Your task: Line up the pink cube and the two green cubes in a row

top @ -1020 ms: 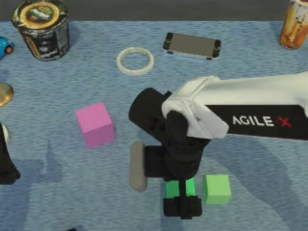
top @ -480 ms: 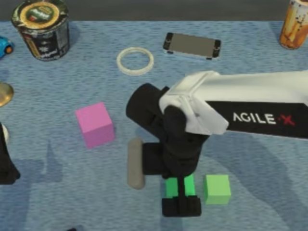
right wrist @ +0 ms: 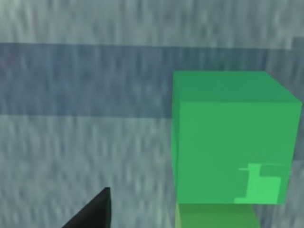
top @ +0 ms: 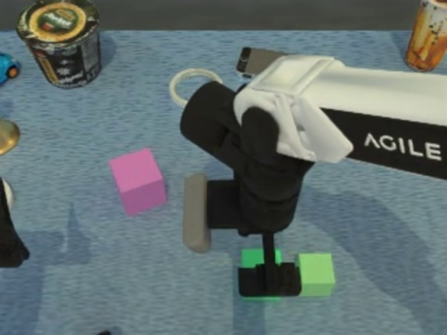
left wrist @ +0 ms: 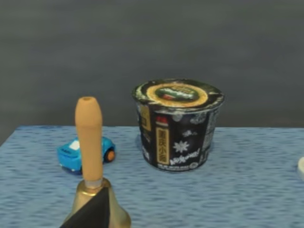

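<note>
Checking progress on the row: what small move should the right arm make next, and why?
Probably raise the right pincer straight up off the vivid green cube. That cube already sits beside the pale green cube, while the pink cube lies apart to the left, not yet in line. The left arm is parked at the table's left edge.

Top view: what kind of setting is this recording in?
Likely a simulated tabletop workspace: blue cloth-textured table, scattered props such as the noodle cup and toy car, and plain cubes like the pink cube.
</note>
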Controlling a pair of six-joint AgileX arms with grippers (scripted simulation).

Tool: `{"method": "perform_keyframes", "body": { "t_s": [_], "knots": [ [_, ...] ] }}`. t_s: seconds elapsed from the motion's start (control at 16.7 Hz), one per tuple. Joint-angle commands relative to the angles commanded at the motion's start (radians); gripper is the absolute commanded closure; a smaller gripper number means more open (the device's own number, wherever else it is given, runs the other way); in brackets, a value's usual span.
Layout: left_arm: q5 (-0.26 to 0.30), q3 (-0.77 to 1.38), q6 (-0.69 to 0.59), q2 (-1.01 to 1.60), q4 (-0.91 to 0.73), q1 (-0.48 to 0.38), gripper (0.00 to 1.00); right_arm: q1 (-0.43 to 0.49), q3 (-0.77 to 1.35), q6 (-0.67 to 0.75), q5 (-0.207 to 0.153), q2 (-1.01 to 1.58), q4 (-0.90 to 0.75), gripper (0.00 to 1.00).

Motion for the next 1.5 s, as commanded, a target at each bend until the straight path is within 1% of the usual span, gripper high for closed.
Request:
{"method": "perform_keyframes", "body": {
  "t_s": [0.18, 0.3, 0.54, 0.72, 1.02, 1.26, 1.5],
  "knots": [
    [0.0, 0.0, 0.0, 0.0, 0.0, 0.0, 0.0, 0.002, -0.002, 0.0, 0.0, 0.004, 0.003, 0.0],
    [0.001, 0.03, 0.015, 0.031, -0.022, -0.008, 0.0, -0.014, -0.024, 0.01, -0.004, -0.025, 0.023, 0.0],
    [0.002, 0.21, 0.098, 0.219, -0.143, -0.047, 0.0, -0.096, -0.146, 0.065, -0.024, -0.198, 0.139, 0.0],
    [0.001, 0.422, 0.194, 0.472, -0.284, -0.089, 0.0, -0.197, -0.307, 0.137, -0.042, -0.429, 0.276, 0.0],
    [-0.001, 0.83, 0.385, 1.029, -0.57, -0.173, 0.0, -0.417, -0.689, 0.31, -0.06, -0.944, 0.547, 0.0],
    [-0.001, 1.145, 0.537, 1.437, -0.8, -0.243, 0.0, -0.589, -1.013, 0.457, -0.051, -1.348, 0.753, 0.0],
    [0.0, 1.424, 0.665, 1.775, -0.99, -0.303, 0.0, -0.727, -1.283, 0.584, -0.028, -1.657, 0.929, 0.0]
  ]
}}
